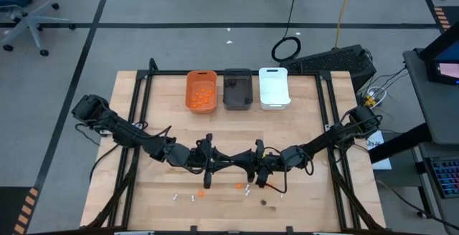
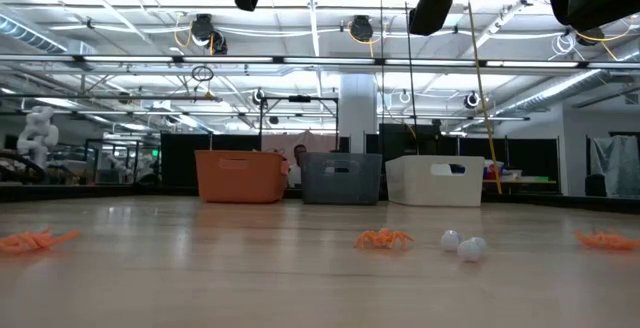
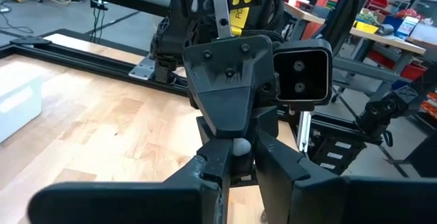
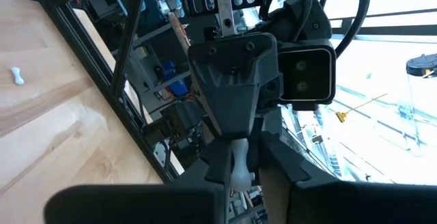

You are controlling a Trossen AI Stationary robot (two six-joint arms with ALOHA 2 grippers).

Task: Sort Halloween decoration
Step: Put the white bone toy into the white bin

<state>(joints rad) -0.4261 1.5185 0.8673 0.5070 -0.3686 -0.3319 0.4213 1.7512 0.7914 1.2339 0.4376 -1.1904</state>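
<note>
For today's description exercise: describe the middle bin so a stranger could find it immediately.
Find the three bins along the wooden table's far edge. The dark grey bin stands between the orange bin and the white bin, the only dark one.

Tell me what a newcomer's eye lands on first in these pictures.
First, the two dark arms meeting nose to nose over the near middle of the table, the left gripper and right gripper facing each other with a small white piece passing between them. Next, the three bins in a row at the far edge: orange bin, dark grey bin, white bin. Last, tiny orange and white pieces lie scattered near the front edge.
</note>
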